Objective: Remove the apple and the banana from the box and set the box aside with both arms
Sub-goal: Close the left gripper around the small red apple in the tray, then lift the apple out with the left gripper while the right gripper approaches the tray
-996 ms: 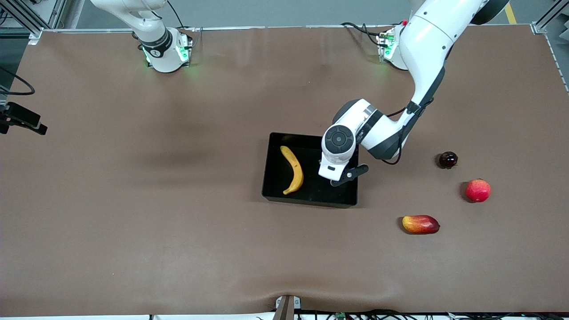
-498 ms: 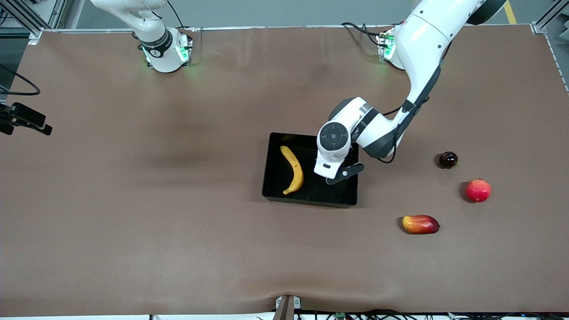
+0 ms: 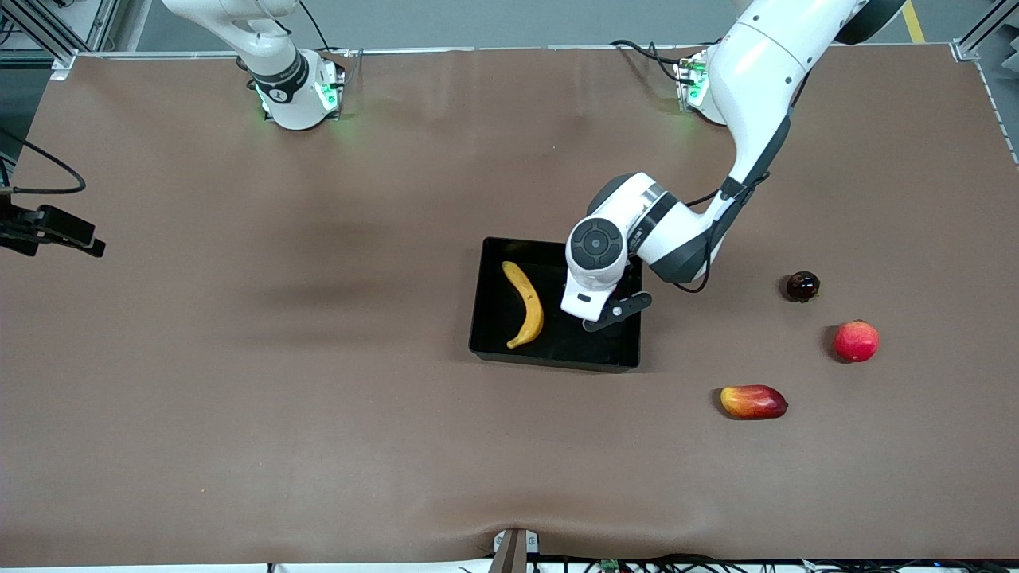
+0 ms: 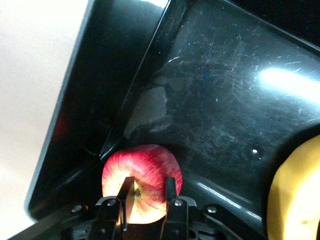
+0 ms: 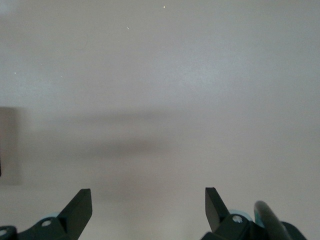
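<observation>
The black box lies mid-table, with the yellow banana in it at the side toward the right arm's end. My left gripper is down inside the box near a corner, shut on the small red apple with a yellow patch. The banana's edge shows beside it. In the front view the left wrist hides the apple. My right gripper is open and empty over bare table; a black part of it shows at the right arm's end of the table.
On the table toward the left arm's end lie a dark round fruit, a larger pinkish-red round fruit and a red-and-yellow mango, which lies nearest the front camera.
My left hand with the apple has shifted a little toward the banana inside the box, then held still. The right arm's black part has drifted down the front view.
</observation>
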